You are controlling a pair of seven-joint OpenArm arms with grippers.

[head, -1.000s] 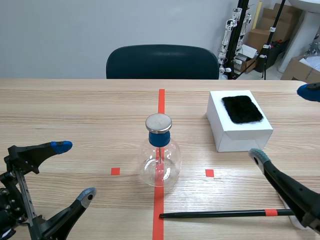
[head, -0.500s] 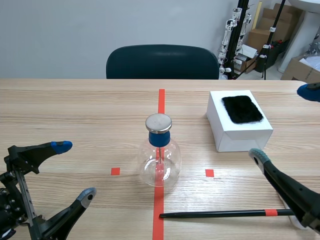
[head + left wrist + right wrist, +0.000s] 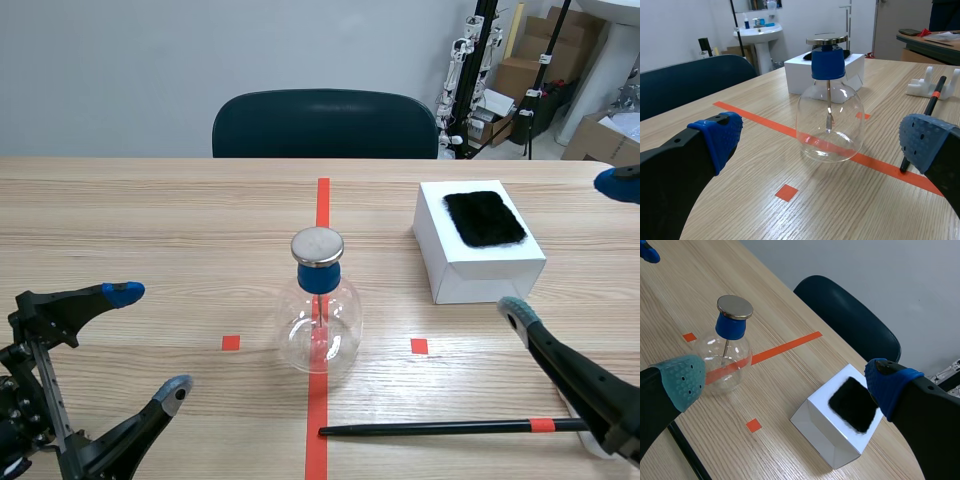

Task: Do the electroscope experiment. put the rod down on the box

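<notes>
Scene view: the black rod (image 3: pixel 440 428) lies flat on the table (image 3: pixel 150 220), well apart from the white box (image 3: pixel 478 262). The left gripper (image 3: pixel 150 342) and right gripper (image 3: pixel 567 247) are both spread wide, holding nothing.

Left wrist view: the electroscope flask (image 3: pixel 829 120) stands ahead, between the parted fingers.

Right wrist view: the box, topped with a black fur pad (image 3: pixel 852 404), sits ahead of the gripper. The rod lies by one finger.

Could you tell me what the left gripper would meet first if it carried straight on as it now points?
Most likely the glass electroscope flask, standing straight ahead of the open left gripper; the white box is behind it. Depth is hard to judge.
</notes>
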